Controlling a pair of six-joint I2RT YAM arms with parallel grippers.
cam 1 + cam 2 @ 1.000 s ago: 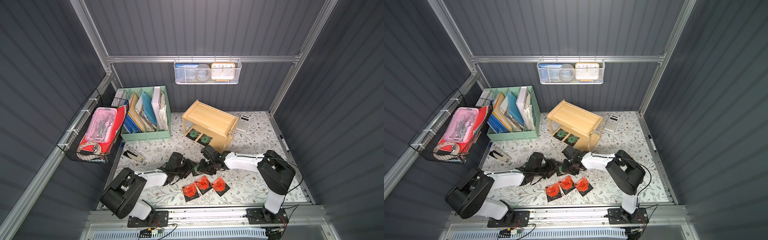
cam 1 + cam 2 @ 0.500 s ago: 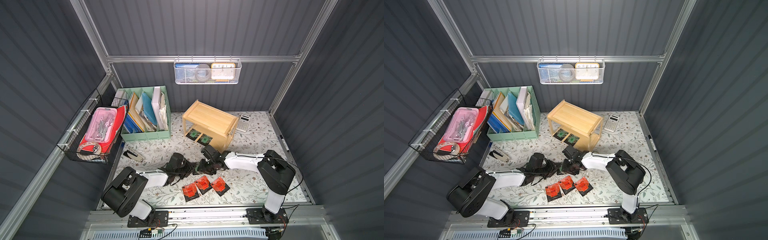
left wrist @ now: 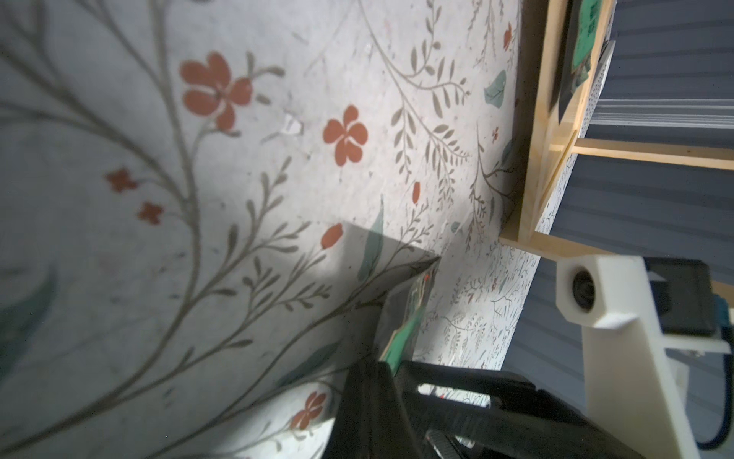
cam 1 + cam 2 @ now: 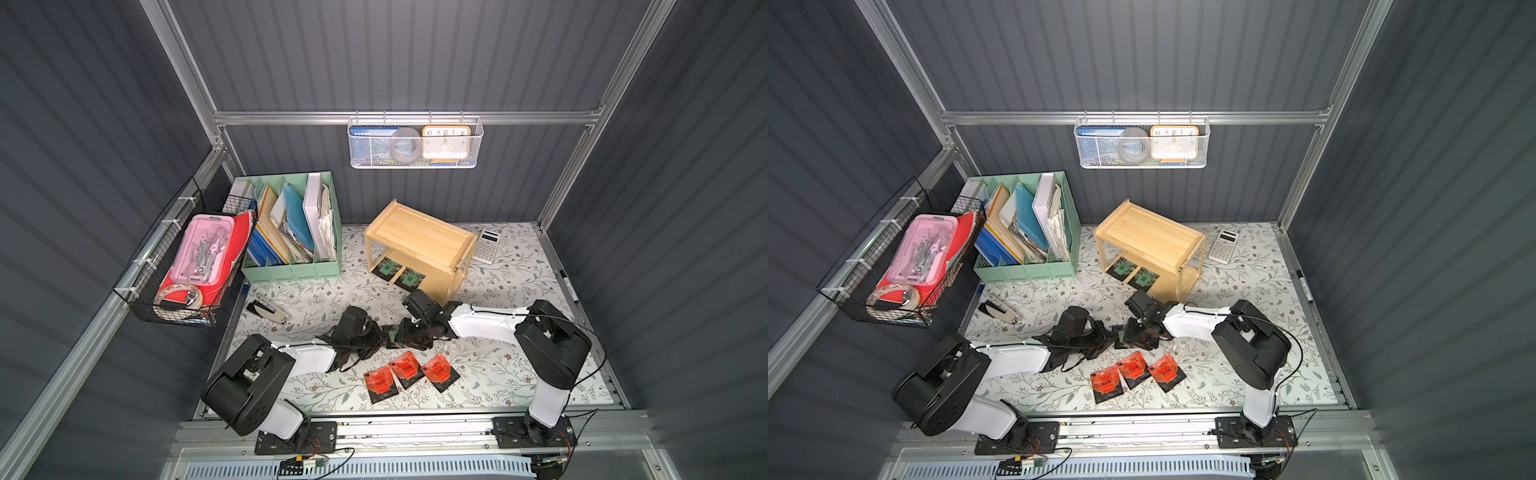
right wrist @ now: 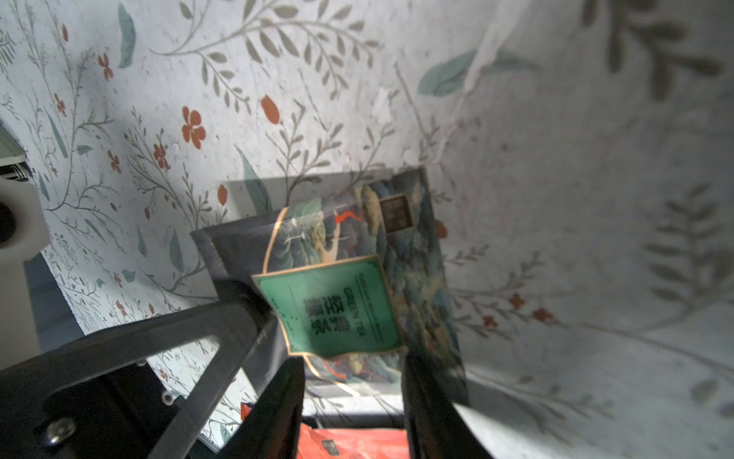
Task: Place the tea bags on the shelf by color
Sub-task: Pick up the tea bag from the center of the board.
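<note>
Left gripper pinched tight on one edge of green tea bag; bag held tilted above floral mat, casting shadow on it. Right gripper faces left one, tips close together; its fingers apart, close to same bag but not gripping it. Wooden shelf just beyond right gripper, two green tea bags flat on lower tier. Three red tea bags in row on mat, near both grippers on robot-base side
</note>
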